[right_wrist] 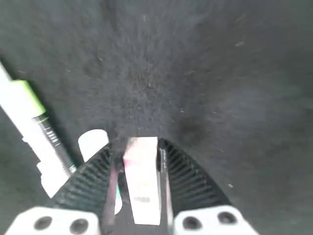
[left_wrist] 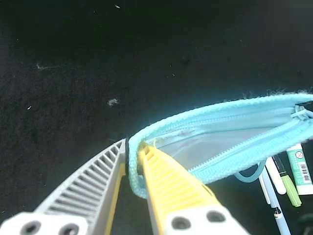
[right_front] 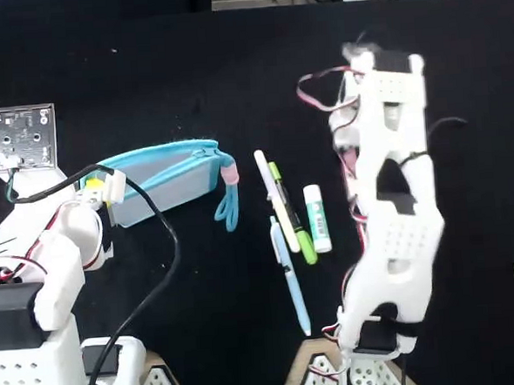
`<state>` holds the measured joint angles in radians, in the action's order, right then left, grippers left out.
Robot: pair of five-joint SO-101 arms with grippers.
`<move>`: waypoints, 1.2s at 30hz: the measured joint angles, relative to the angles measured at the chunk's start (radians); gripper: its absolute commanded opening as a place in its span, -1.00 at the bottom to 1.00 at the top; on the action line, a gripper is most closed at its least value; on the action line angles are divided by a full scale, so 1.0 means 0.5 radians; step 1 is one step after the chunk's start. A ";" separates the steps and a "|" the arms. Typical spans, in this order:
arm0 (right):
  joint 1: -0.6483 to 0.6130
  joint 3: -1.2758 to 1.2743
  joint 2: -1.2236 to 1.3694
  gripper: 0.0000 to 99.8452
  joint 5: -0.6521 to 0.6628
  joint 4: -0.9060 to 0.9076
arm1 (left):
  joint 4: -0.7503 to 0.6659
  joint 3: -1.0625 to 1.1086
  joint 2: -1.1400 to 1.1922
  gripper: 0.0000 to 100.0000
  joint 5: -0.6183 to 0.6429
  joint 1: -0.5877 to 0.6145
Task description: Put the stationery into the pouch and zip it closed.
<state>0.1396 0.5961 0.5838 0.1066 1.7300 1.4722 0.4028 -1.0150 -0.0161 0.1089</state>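
- While the left gripper [left_wrist: 133, 155] is clamped on the left end of the pouch [right_front: 164, 176], the pouch mouth stands agape. The grip appears meant to anchor the fabric and hold the opening up so that items can be fed in from the right.
- The pouch lies on the black table [right_front: 232, 72], left of centre. Its zip is undone along the visible length and the grey lining is exposed. The carry loop [right_front: 226, 207] trails off its right end toward the pens.
- The right gripper [right_wrist: 139, 144] is closed on a pale block [right_wrist: 142, 186], possibly an eraser, which is seated between the jaws. The gripper hangs low over the table, just beside the cap end of the glue stick [right_front: 317, 217].
- The loose stationery lies between the pouch and the right arm:
  - the white pen [right_front: 270, 192];
  - the green highlighter [right_front: 291, 212];
  - the glue stick;
  - the blue pen [right_front: 290, 278], nearest the arm bases.
- All four lie roughly near-to-far. None touches the pouch.
- Judgement: loading is the step in hand. The block is gripped but not yet over the opening, four items remain on the table, and the zip is not yet drawn.
- Judgement: the block must cross over the pens and the loop to reach the mouth, so adequate lift is advised. A soft pouch held at one end may sag or slide when an item is pushed in.
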 measured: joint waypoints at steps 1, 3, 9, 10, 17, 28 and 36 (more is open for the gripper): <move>0.000 -0.077 -0.135 -0.98 0.003 0.000 | 0.000 0.000 0.000 -0.94 0.000 0.000; 0.000 -0.288 -0.430 -0.98 0.003 -0.003 | 0.000 0.000 0.000 -0.94 0.000 0.000; -0.218 -1.151 -1.528 -0.98 0.003 -0.249 | 0.000 0.000 0.000 -0.94 0.000 0.000; -0.273 -1.295 -1.740 -0.98 0.003 -0.307 | 0.000 0.000 0.000 -0.94 0.000 0.000; -0.733 -1.967 -3.063 -0.98 -0.181 -0.875 | 0.000 0.000 0.000 -0.94 0.000 0.000; -1.491 -2.593 -4.075 -0.98 -0.325 -1.921 | 0.000 0.000 0.000 -0.94 0.000 0.000; -1.611 -3.038 -4.063 -0.98 -0.503 -2.621 | 0.000 0.000 0.000 -0.94 0.000 0.000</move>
<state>-0.6659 -0.9229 -1.4477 -0.1450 0.4196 1.4722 0.4028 -1.0150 -0.0161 0.1089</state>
